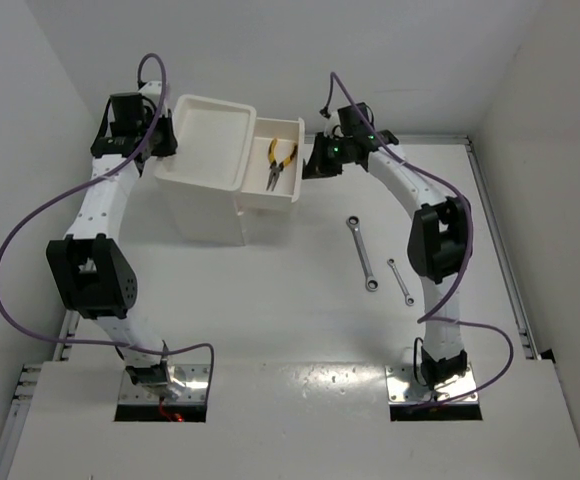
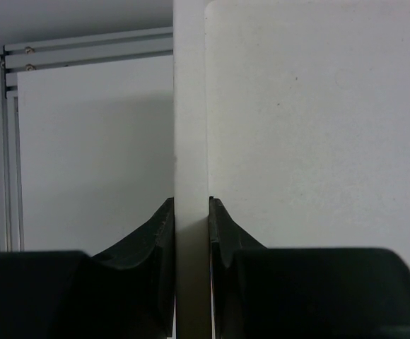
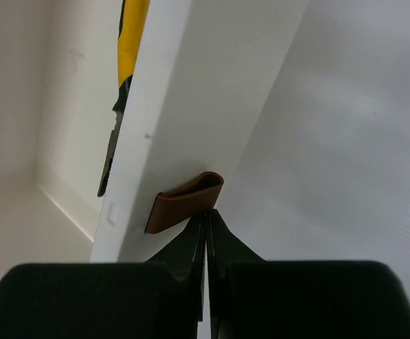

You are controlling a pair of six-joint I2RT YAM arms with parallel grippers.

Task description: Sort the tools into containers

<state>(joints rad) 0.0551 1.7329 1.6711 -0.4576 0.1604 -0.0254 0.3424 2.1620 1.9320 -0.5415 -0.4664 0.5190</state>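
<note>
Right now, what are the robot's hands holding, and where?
Left gripper pinches the cabinet's tray wall. Right gripper is shut, empty, tips by the drawer handle.

a white boxy plastic cabinet (image 1: 205,215) stood upright near the table's far edge, left of the middle. its shallow recessed top tray (image 1: 210,140) faced upward. a white pull-out drawer (image 1: 270,203) stood drawn out from the cabinet's right side, with a small red-brown handle (image 3: 185,201) on its front. inside the drawer lay yellow-handled pliers (image 1: 280,163), flat, handles toward the far edge and nose toward the near edge. two silver metal wrenches lay flat on the table right of the middle, well apart from the cabinet. these were a longer wrench (image 1: 361,252) and, just beside it toward the right edge, a shorter wrench (image 1: 401,282). both were slanted and they were not touching.
</note>
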